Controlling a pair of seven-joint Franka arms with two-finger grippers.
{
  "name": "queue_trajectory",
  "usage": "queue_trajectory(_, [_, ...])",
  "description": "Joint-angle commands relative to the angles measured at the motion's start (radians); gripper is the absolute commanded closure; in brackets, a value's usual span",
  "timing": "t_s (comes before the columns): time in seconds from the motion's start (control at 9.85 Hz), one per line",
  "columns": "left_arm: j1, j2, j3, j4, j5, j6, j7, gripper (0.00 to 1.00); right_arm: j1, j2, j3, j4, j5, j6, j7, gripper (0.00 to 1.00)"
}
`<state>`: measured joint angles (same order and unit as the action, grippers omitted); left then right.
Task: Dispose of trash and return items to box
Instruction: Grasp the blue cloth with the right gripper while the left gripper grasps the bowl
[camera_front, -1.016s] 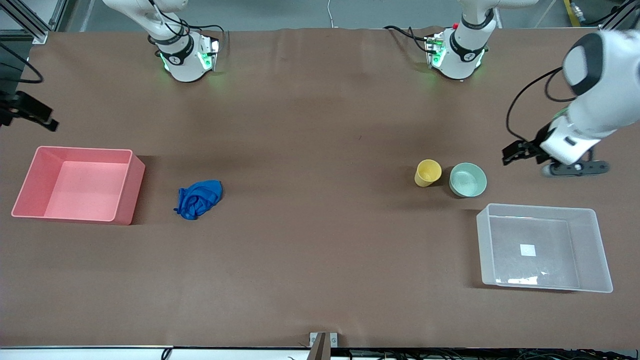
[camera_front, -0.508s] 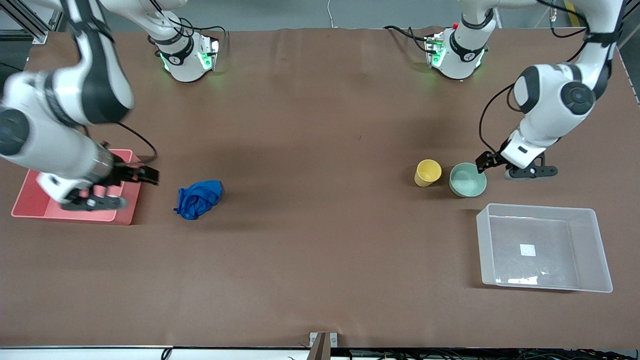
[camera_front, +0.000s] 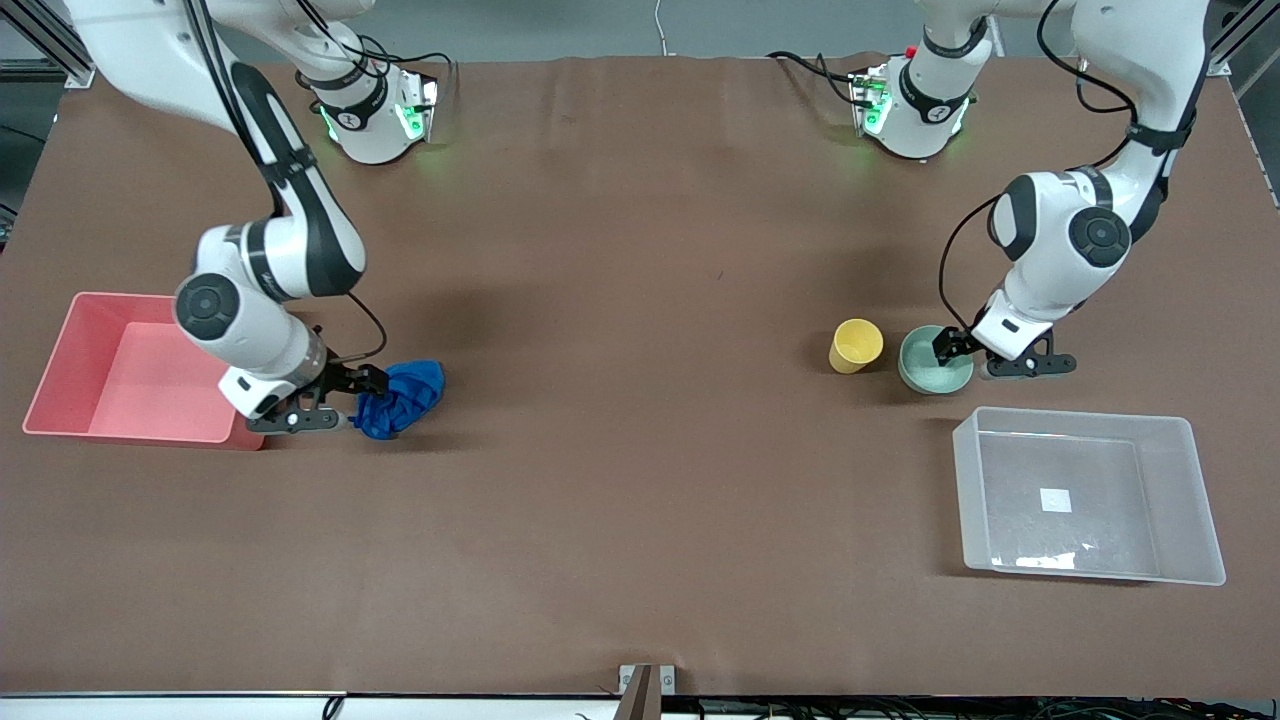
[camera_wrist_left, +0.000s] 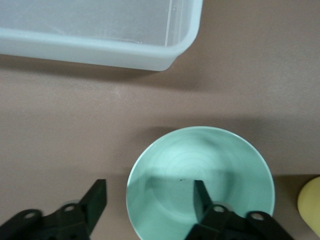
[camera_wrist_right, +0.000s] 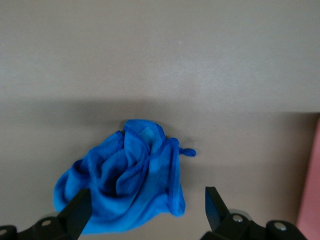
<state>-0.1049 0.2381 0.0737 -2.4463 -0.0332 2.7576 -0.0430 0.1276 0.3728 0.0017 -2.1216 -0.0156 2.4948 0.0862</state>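
Nearest the front camera, the clear box (camera_front: 1088, 495), standing empty toward the left arm's end of the table. Just farther from the camera than the box, the mint-green bowl (camera_front: 934, 361), with the yellow cup (camera_front: 855, 346) beside it on the side toward the table's middle. Left gripper (camera_front: 950, 350) down at the bowl, fingers spread: in the left wrist view one fingertip (camera_wrist_left: 199, 192) inside the bowl (camera_wrist_left: 200, 190) and the other outside the wall, the rim lying between them. Box corner (camera_wrist_left: 170, 52) near the bowl in that view, so likely a short carry once the rim is pinched.

Well apart from the box, toward the right arm's end, the blue cloth wad (camera_front: 400, 398) on the table beside the pink bin (camera_front: 68, 345). Right gripper (camera_front: 350, 385) low at the wad's bin-side edge, fingers spread; in the right wrist view the wad (camera_wrist_right: 125, 185) under and just ahead of the fingertips (camera_wrist_right: 212, 202), sitting closer to one finger than the other. Each arm nearer its own target, neither waiting. Likely next: a small advance by the right arm to centre the wad before closing, and closure on the rim by the left.
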Motion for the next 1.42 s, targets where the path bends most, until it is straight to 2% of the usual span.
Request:
queue_trajectory(0.0, [-0.001, 0.087, 0.002, 0.004, 0.009, 0.066, -0.003, 0.74, 0.030, 0.047, -0.005, -0.017, -0.006, 0.089, 0.010, 0.00])
queue_trajectory(0.1, [-0.001, 0.087, 0.002, 0.007, 0.009, 0.066, -0.001, 0.95, 0.029, 0.060, -0.005, -0.044, -0.006, 0.152, 0.012, 0.00])
queue_trajectory(0.2, [-0.001, 0.080, 0.002, 0.007, 0.009, 0.066, 0.000, 1.00, 0.029, 0.063, -0.005, -0.060, -0.006, 0.183, 0.012, 0.00])
queue_trajectory(0.3, [-0.001, 0.069, 0.002, 0.004, 0.009, 0.066, 0.008, 1.00, 0.029, 0.067, -0.005, -0.060, -0.006, 0.191, 0.010, 0.01])
queue_trajectory(0.41, [-0.002, 0.041, 0.002, -0.002, 0.009, 0.060, -0.010, 1.00, 0.032, 0.073, -0.005, -0.064, -0.006, 0.209, 0.010, 0.24])
queue_trajectory(0.51, [-0.002, -0.027, 0.000, -0.016, 0.009, 0.019, -0.008, 1.00, 0.030, 0.074, -0.005, -0.072, -0.006, 0.217, 0.010, 0.53])
queue_trajectory(0.61, [-0.001, -0.108, 0.001, -0.007, 0.009, -0.116, 0.009, 1.00, 0.029, 0.074, -0.003, -0.075, 0.003, 0.217, 0.027, 0.82])
queue_trajectory(0.71, [0.001, -0.182, 0.008, 0.039, 0.009, -0.260, 0.017, 1.00, 0.033, 0.074, -0.003, -0.074, 0.003, 0.213, 0.076, 0.99])
queue_trajectory(0.81, [-0.001, -0.215, 0.033, 0.132, 0.009, -0.409, 0.022, 1.00, 0.038, 0.074, -0.003, -0.072, 0.003, 0.207, 0.076, 0.99])
queue_trajectory(0.91, [-0.001, -0.198, 0.041, 0.248, 0.007, -0.529, 0.026, 1.00, 0.038, 0.074, -0.003, -0.064, 0.003, 0.200, 0.081, 0.99])
queue_trajectory(1.02, [0.001, -0.136, 0.070, 0.370, 0.007, -0.596, 0.066, 1.00, 0.040, 0.061, -0.003, -0.049, 0.003, 0.175, 0.089, 0.99])
queue_trajectory(1.22, [0.002, 0.019, 0.122, 0.562, -0.007, -0.604, 0.156, 1.00, 0.040, -0.029, -0.003, 0.117, 0.003, -0.183, 0.177, 0.99])
queue_trajectory(1.32, [0.002, 0.137, 0.142, 0.699, -0.049, -0.605, 0.172, 1.00, 0.033, -0.057, -0.005, 0.246, 0.003, -0.381, 0.208, 0.99])
